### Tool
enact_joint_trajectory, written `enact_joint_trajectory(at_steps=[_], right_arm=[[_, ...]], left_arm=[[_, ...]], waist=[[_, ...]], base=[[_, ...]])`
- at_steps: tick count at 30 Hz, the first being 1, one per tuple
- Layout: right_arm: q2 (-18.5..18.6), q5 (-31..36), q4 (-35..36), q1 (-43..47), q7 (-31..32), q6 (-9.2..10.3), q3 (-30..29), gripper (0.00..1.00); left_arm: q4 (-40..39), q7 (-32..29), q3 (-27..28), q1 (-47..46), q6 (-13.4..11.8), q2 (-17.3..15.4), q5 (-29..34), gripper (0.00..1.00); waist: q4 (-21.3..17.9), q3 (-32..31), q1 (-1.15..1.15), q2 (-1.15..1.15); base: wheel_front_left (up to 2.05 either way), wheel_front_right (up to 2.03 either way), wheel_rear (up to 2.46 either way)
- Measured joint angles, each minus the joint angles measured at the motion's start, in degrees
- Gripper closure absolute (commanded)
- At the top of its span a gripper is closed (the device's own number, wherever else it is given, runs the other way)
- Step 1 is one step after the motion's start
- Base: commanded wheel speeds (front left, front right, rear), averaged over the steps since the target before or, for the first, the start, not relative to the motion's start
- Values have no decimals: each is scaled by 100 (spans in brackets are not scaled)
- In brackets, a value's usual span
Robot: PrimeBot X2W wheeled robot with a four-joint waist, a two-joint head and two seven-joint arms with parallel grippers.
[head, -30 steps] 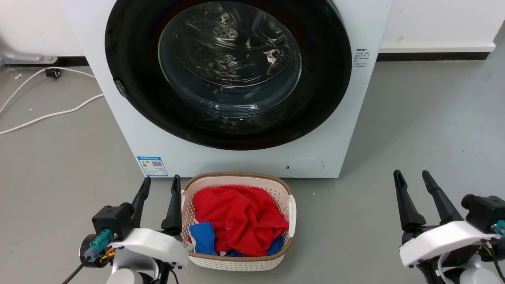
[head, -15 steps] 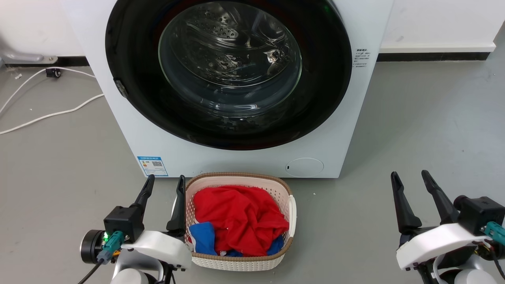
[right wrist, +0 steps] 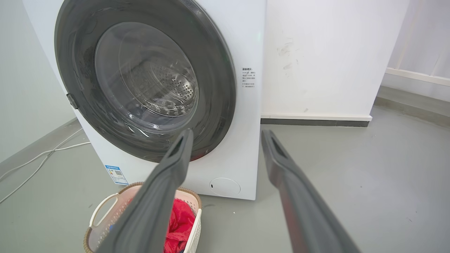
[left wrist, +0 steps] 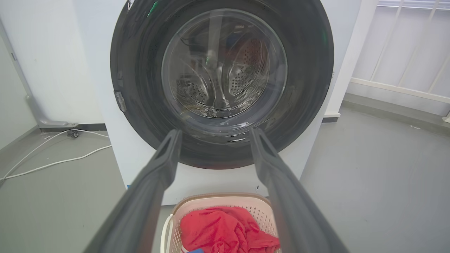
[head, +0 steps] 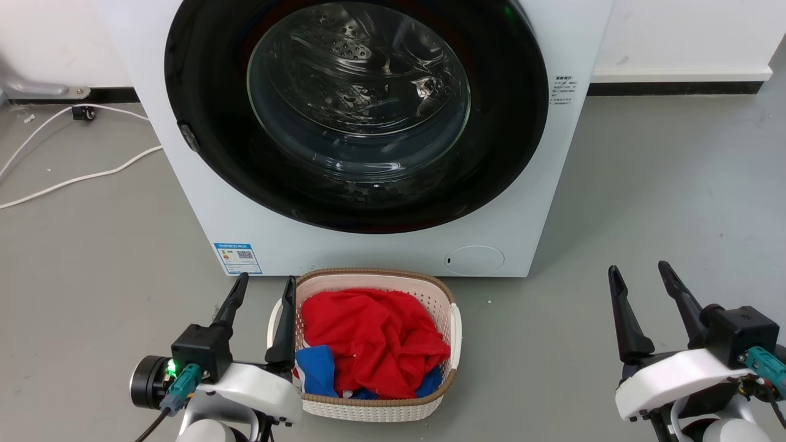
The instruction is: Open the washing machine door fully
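Observation:
The washing machine door is a glossy black disc with a clear glass bowl, lying flush against the white machine front; it also appears in the left wrist view and the right wrist view. A small latch tab sits on its left rim. My left gripper is open in the air above the floor, just left of the basket, well short of the door. At the lower right my right gripper stands open too, with nothing between its fingers.
A white laundry basket with red and blue clothes stands on the floor right before the machine. A small round white flap is low on the machine front. White cables trail across the grey floor at the left.
My left gripper has shifted right, toward the basket's left rim. The right gripper has edged slightly. The door has not moved.

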State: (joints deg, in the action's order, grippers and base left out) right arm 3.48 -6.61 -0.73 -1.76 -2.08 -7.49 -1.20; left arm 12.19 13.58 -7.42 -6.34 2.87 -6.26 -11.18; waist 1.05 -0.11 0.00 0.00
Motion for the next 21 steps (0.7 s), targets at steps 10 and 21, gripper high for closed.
enact_joint_trajectory(at_steps=[10,21], right_arm=[[-29,343,20,34,-73,0,-53,0],[-44,448,-41,40,-122,0,-122,0]], left_arm=[[63,105,67,-13,101,80,311,0],[151,148,223,-43,202,171,394,0]], waist=[[7,1,0,0],[-4,-21,0,0]], base=[[0,0,0],[0,0,0]])
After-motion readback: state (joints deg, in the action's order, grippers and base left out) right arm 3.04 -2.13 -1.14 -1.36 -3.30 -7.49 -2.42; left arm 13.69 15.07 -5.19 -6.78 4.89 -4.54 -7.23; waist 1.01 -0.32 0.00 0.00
